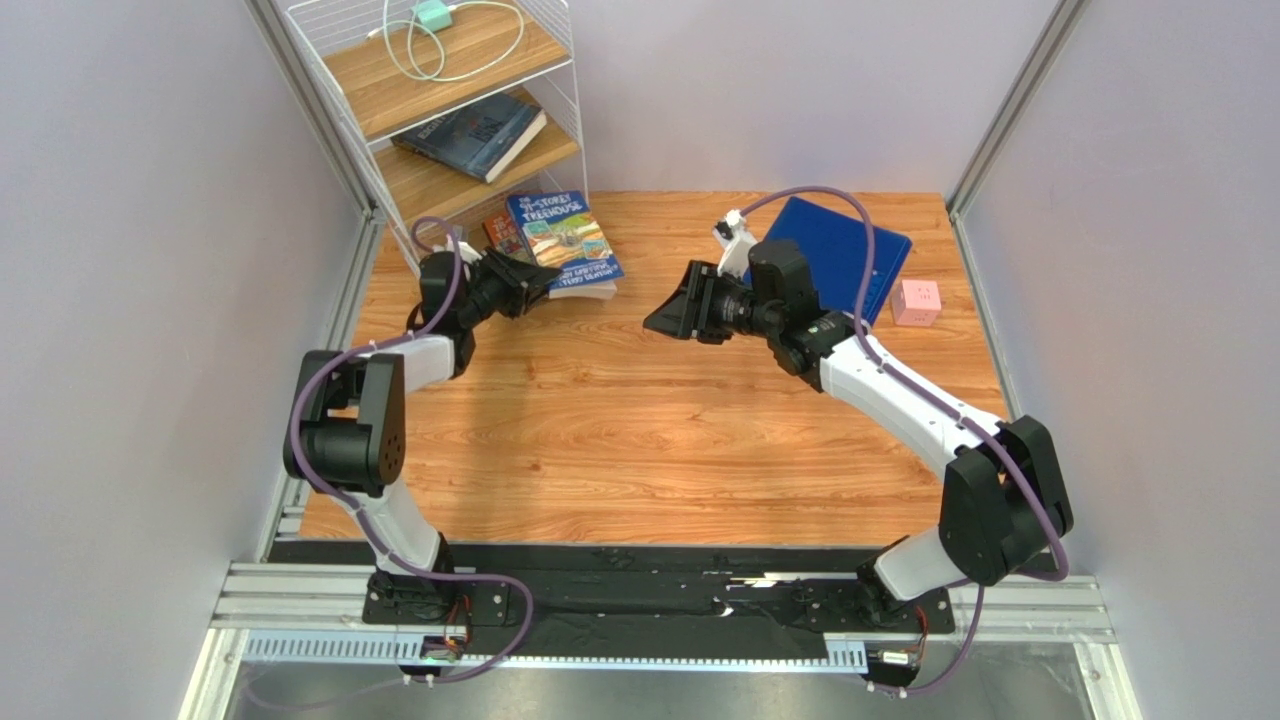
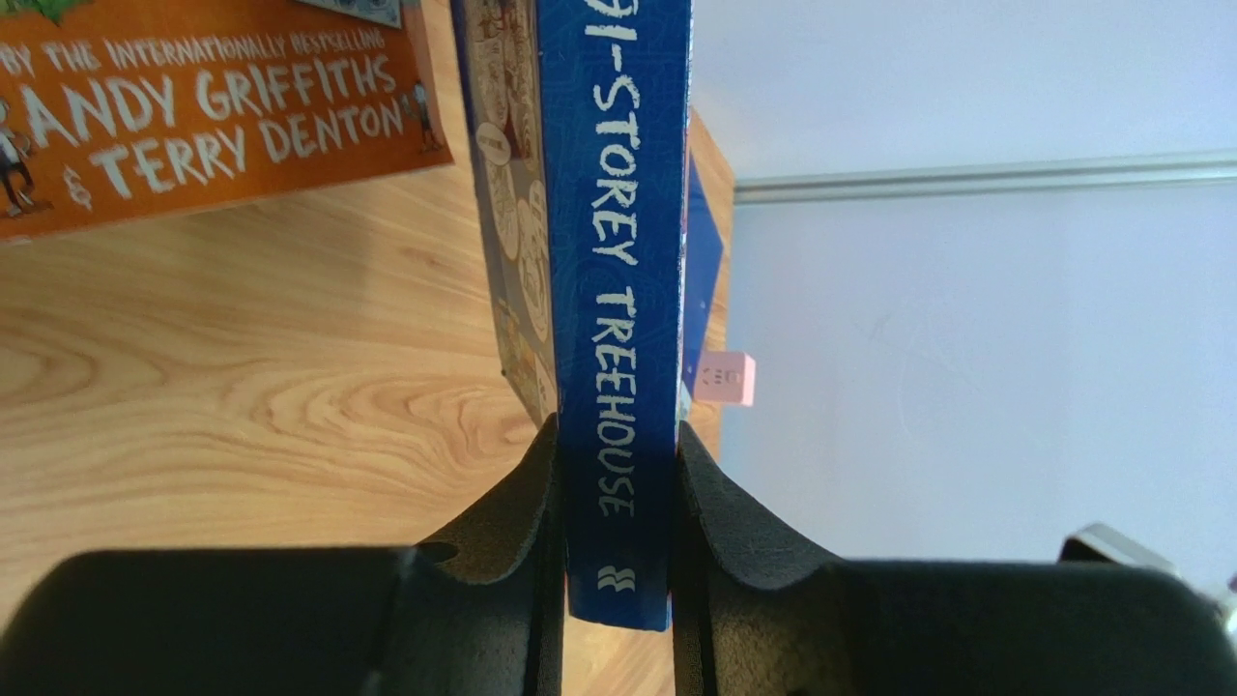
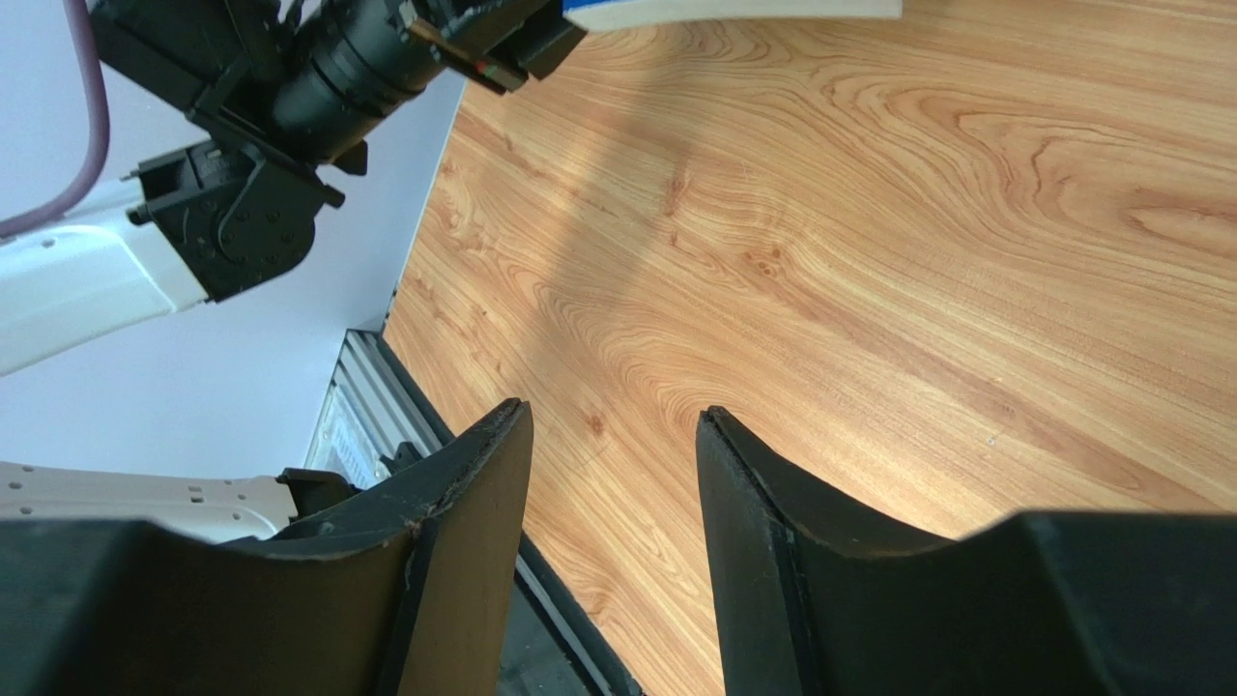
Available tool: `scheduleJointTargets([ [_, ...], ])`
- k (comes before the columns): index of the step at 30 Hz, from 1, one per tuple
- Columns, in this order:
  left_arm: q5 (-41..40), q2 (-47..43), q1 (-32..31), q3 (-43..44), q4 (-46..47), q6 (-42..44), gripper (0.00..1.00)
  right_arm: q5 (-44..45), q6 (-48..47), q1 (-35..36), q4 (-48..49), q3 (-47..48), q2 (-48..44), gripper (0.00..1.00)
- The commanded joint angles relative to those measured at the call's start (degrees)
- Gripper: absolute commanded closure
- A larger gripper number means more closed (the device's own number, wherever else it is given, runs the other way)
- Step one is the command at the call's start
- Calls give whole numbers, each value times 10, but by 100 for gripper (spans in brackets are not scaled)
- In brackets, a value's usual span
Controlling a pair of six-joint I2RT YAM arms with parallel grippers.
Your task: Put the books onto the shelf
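Observation:
My left gripper (image 2: 617, 450) is shut on the spine of a blue "Treehouse" book (image 2: 617, 247), near its bottom end. In the top view this blue book (image 1: 568, 248) sits in the left gripper (image 1: 529, 282) just in front of the white wire shelf (image 1: 451, 188), cover facing up. An orange Treehouse book (image 2: 203, 102) lies on the table beside it, partly hidden in the top view (image 1: 501, 233). A dark book (image 1: 473, 135) lies on the shelf's middle board. My right gripper (image 1: 669, 315) is open over the table's middle, its jaws (image 3: 613, 421) holding nothing.
A large blue folder (image 1: 834, 248) lies at the back right with a pink cube (image 1: 915, 302) beside it. A white cable and a teal item (image 1: 433, 18) rest on the upper shelf board. Grey walls close in on both sides.

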Motion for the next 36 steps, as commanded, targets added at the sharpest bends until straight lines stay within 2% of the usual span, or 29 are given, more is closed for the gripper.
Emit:
scheduleJointTargets([
  [1, -25, 2, 4, 74, -25, 35, 100, 2, -13, -2, 2, -5, 2, 49],
  [3, -40, 5, 4, 106, -93, 59, 100, -2, -12, -2, 3, -3, 9, 50],
  [5, -46, 13, 4, 123, -118, 74, 99, -8, -11, -2, 7, -4, 20, 50],
  [9, -60, 36, 7, 181, -223, 92, 90, -14, -10, -3, 13, -8, 26, 50],
  [10, -62, 46, 9, 188, -239, 95, 84, -15, -9, -2, 14, -9, 26, 50],
  [15, -82, 51, 12, 196, -279, 87, 75, -15, -12, -2, 13, -15, 23, 50],
  [16, -88, 51, 12, 199, -291, 90, 68, -16, -13, -2, 13, -15, 23, 50],
  [18, -105, 49, 13, 209, -333, 94, 64, -16, -13, -2, 14, -18, 21, 50],
  [23, -124, 41, 14, 220, -407, 94, 58, -15, -13, -3, 17, -29, 18, 50],
  [27, -129, 51, 15, 239, -464, 99, 50, -18, -9, -2, 23, -37, 16, 51],
  [36, -111, 58, 21, 226, -504, 118, 50, -23, -6, -2, 34, -53, 6, 51],
])
